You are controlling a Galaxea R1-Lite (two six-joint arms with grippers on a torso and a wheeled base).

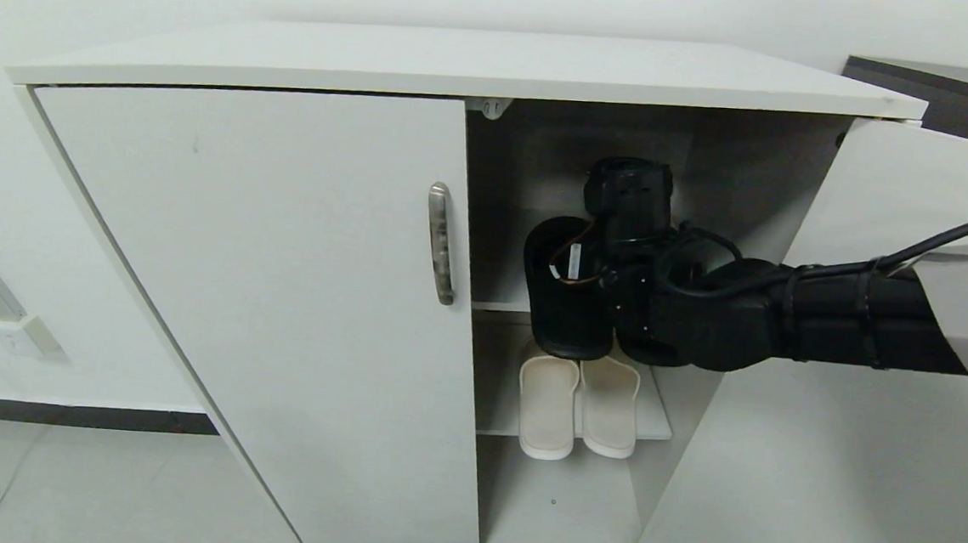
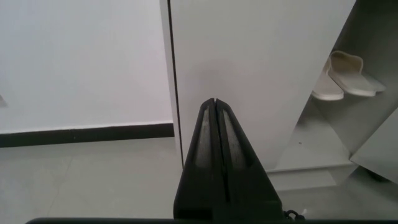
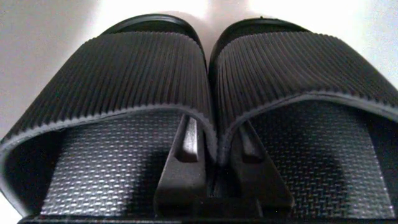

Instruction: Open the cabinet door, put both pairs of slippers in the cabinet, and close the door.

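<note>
My right gripper (image 3: 216, 132) clamps black slippers (image 3: 143, 74) by their touching inner walls, one finger in each, inside cabinet (image 1: 465, 61); white slippers (image 1: 577, 406) on shelf (image 1: 652, 424) below my fingers. Left gripper (image 2: 214, 106) closed, empty

Black slippers (image 1: 562, 311) above white slippers (image 1: 547, 404)

The black slippers (image 3: 143, 81) had ribbed straps and diamond-patterned footbeds. The cream slippers (image 1: 608, 404) were plain, and the cabinet (image 1: 465, 59) was white all over.
</note>
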